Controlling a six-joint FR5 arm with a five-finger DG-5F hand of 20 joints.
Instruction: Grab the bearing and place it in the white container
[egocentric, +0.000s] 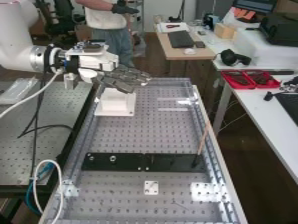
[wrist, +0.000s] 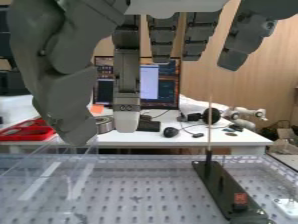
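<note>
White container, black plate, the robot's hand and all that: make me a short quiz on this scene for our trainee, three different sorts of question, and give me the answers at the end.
1. Multiple choice: where does the thin rod stand?
a) In a red tray
b) On the black plate
c) On top of the white container

2. True or false: the white container is farther from the high view's camera than the black plate is.

3. Fill in the blank: the hand holds the ____ between its thumb and its fingers.

Key: 1. b; 2. true; 3. bearing
</note>
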